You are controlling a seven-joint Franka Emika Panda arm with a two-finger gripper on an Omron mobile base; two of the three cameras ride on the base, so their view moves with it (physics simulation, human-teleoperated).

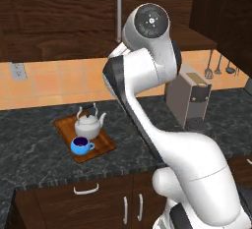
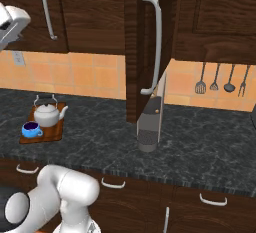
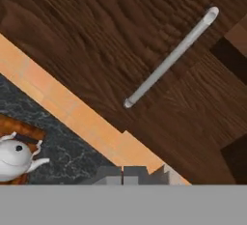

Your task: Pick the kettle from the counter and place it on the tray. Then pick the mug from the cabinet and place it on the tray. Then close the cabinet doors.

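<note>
Kettle (image 1: 89, 124) and mug (image 1: 81, 146) on tray (image 1: 107, 146), mug in front.

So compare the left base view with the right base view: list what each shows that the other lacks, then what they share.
Left base view alone: the white arm's large upper links rising mid-frame, and the boxy grey coffee machine's front face with its cream top.

Right base view alone: a tall dark brown cabinet door standing open edge-on, with its long silver bar handle.

Both: the silvery-white kettle and bright blue mug on the reddish-brown wooden tray, the dark speckled stone counter, the orange tiled backsplash, and the hanging dark utensils.
</note>
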